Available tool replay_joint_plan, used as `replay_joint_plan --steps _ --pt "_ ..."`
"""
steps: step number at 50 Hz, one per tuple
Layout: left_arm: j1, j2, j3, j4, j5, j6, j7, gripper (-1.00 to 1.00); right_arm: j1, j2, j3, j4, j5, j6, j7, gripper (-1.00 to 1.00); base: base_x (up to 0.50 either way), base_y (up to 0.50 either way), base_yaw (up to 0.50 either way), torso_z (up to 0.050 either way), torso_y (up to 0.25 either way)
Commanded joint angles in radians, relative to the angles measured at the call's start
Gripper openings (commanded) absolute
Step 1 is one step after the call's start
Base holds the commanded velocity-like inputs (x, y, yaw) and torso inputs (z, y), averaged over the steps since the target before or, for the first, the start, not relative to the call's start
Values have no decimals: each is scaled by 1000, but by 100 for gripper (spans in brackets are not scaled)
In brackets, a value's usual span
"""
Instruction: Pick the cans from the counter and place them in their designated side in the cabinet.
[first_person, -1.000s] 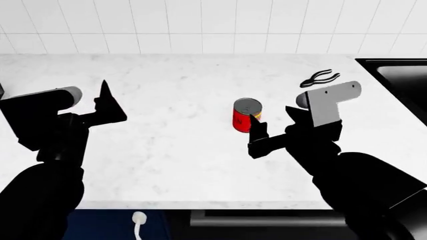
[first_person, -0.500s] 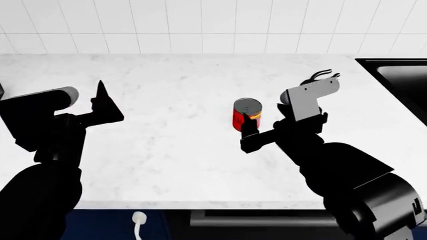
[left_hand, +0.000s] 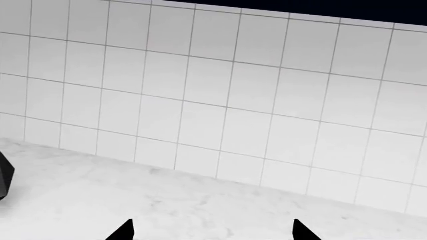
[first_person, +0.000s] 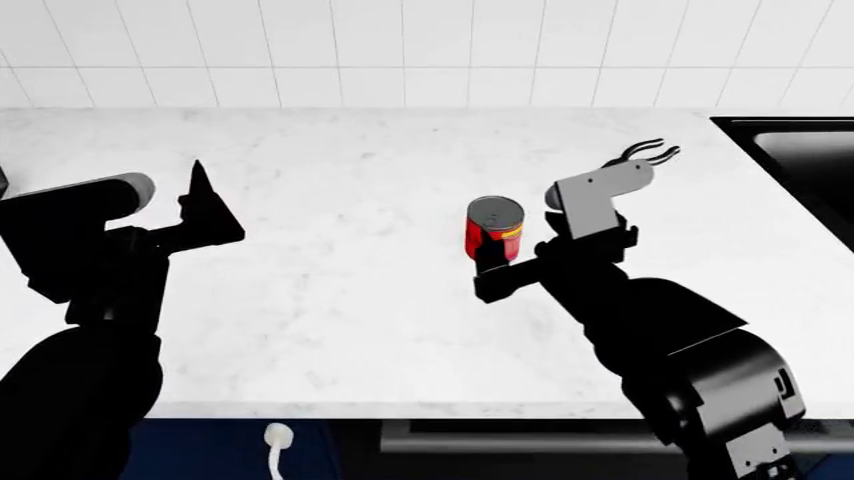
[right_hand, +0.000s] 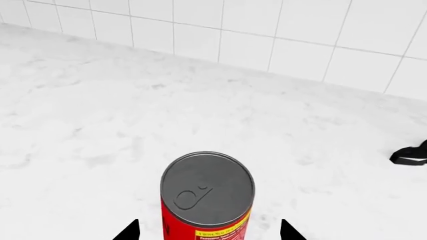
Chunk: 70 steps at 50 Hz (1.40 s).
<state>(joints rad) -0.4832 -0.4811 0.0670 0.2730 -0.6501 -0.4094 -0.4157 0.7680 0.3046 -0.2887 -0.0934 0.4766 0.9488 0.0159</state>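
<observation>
The red can with a yellow label and silver top (first_person: 494, 228) stands upright in the middle of the white marbled counter (first_person: 360, 300). My right gripper (first_person: 491, 262) is open at the can's near side. In the right wrist view the can (right_hand: 207, 196) stands between the two spread fingertips (right_hand: 128, 231) without touching them. My left gripper (first_person: 203, 205) is open and empty over the counter's left part; in the left wrist view (left_hand: 212, 231) only bare counter and tiled wall lie ahead.
A black tongs-like tool (first_person: 638, 155) lies behind the right wrist and shows at the edge of the right wrist view (right_hand: 410, 154). The black sink (first_person: 801, 160) is at the far right. A white tiled wall (first_person: 427, 50) backs the counter.
My right arm has moved left and forward, bringing its open gripper up to the red can. The left arm has hardly moved.
</observation>
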Motion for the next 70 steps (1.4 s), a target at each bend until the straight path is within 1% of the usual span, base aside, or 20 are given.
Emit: replay_joint_plan --steps 1,27,42,59,70 --pt "-1 -2 -1 -3 1 3 -2 100 16 -13 -25 70 -19 -43 -14 100 0 0 0 0 0" --pt "-9 -8 -4 -11 1 4 -7 100 58 -40 -70 224 -51 -129 -49 100 0 0 0 0 0" --pt "-5 -10 -5 -8 0 6 -11 100 74 -53 -91 277 -56 -160 -68 100 0 0 0 0 0" --pt "-6 -16 -10 -11 0 7 -15 100 138 -106 -109 461 -84 -267 -95 100 0 0 0 0 0" --pt "-8 -18 -10 -12 -1 9 -17 100 157 -131 -102 527 -68 -284 -110 100 0 0 0 0 0"
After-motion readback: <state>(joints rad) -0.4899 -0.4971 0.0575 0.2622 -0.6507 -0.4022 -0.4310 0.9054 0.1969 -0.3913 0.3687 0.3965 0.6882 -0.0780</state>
